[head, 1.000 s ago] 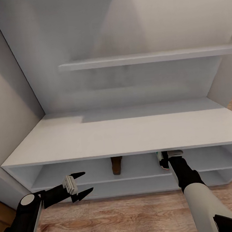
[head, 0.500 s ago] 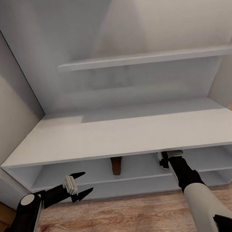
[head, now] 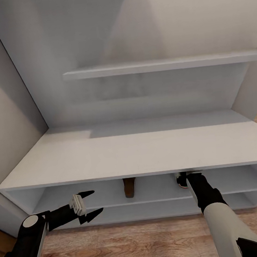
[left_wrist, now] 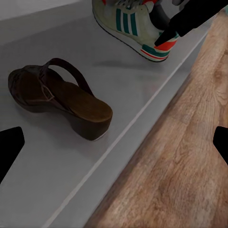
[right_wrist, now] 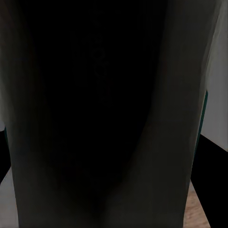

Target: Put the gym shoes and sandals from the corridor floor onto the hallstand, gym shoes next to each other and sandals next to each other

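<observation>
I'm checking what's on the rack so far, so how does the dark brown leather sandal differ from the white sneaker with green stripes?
The dark brown leather sandal is open with a single strap and a thick heel; the white sneaker with green stripes is closed and laced, with a red-orange heel tab. The sandal stands alone; the right gripper's dark finger is at the sneaker's heel. Both sit on the white rack's upper shelf, heels towards its front edge.

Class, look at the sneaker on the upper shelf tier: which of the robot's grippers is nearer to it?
Right. The right gripper is at the sneaker on the rack's upper tier; the left gripper hangs open over the floor, left of the sandal.
</observation>
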{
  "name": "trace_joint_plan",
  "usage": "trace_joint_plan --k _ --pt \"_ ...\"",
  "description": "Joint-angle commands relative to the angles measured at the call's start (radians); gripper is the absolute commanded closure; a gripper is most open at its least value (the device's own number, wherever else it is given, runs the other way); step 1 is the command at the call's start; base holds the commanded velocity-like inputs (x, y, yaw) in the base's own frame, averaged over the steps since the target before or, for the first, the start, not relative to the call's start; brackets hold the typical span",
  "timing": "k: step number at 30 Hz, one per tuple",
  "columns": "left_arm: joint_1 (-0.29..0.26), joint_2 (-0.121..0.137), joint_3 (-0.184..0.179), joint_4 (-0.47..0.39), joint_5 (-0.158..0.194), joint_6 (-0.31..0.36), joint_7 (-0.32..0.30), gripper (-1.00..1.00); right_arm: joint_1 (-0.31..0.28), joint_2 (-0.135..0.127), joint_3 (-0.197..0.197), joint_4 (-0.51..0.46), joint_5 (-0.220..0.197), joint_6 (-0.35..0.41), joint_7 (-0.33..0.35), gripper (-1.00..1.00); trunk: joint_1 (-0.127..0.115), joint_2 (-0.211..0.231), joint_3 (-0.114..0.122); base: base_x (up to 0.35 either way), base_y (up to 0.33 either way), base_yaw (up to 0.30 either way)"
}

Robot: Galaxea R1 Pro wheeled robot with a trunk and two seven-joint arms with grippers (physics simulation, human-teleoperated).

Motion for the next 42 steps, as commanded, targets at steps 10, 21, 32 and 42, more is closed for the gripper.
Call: trace_joint_plan --k 10,21,32,42 --pt "-0.001 0.000 0.001 -0.001 -0.003 0.009 -0.005 -1.00 -0.001 0.001 -0.004 -0.001 0.000 0.004 -0.001 -1.00 0.000 0.000 -0.001 0.000 0.000 0.000" --pt "-0.001 0.000 0.002 -0.001 -0.003 0.009 -0.005 -1.00 -0.001 0.001 -0.004 -0.001 0.000 0.004 -0.001 -1.00 0.000 0.000 -0.001 0.000 0.000 0.000" --pt "-0.001 0.000 0.002 -0.001 -0.003 0.008 -0.005 -1.00 -0.001 0.001 -0.004 -0.001 0.000 0.004 -0.001 -1.00 0.000 0.000 -0.001 -0.193 0.000 0.000" --pt "-0.001 0.000 0.002 -0.001 -0.003 0.008 -0.005 -1.00 -0.001 0.001 -0.005 -0.001 0.000 0.004 0.002 -1.00 0.000 0.000 -0.001 -0.334 0.000 0.000"
